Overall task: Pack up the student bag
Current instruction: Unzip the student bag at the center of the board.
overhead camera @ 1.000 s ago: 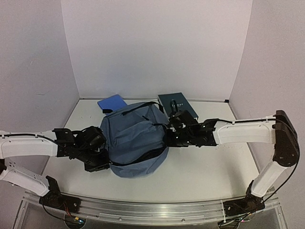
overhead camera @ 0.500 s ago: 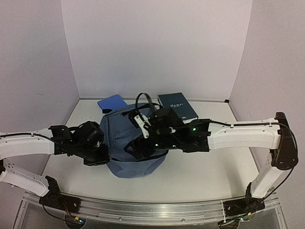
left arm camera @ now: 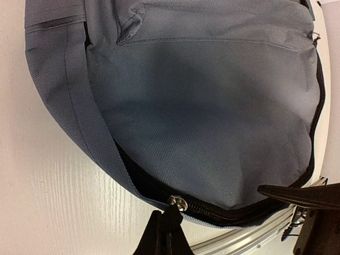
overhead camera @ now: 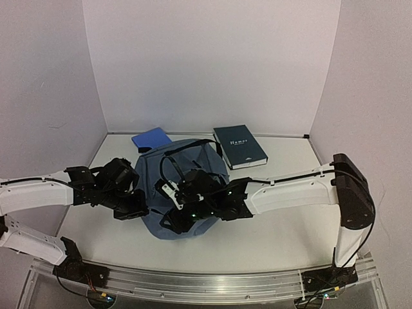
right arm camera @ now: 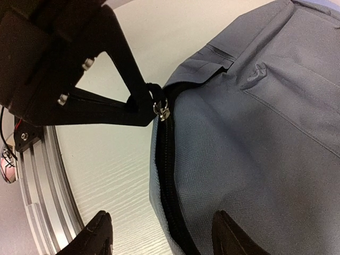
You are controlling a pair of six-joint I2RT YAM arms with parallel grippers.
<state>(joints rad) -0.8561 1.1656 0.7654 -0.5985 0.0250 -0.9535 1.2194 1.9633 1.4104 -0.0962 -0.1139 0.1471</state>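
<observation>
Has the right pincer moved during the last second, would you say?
Yes: right pincer went left and nearer, across the student bag, away from the dark book.

I was working in a robotics lab cell: blank white panels (overhead camera: 212,64) boxed in my white counter (overhead camera: 283,226), an aluminium rail (overhead camera: 193,278) along its near edge.

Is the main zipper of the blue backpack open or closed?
Closed where visible: the backpack zipper teeth meet beside the slider, which the left fingers pinch; no lining shows. Elsewhere cannot tell.
</observation>
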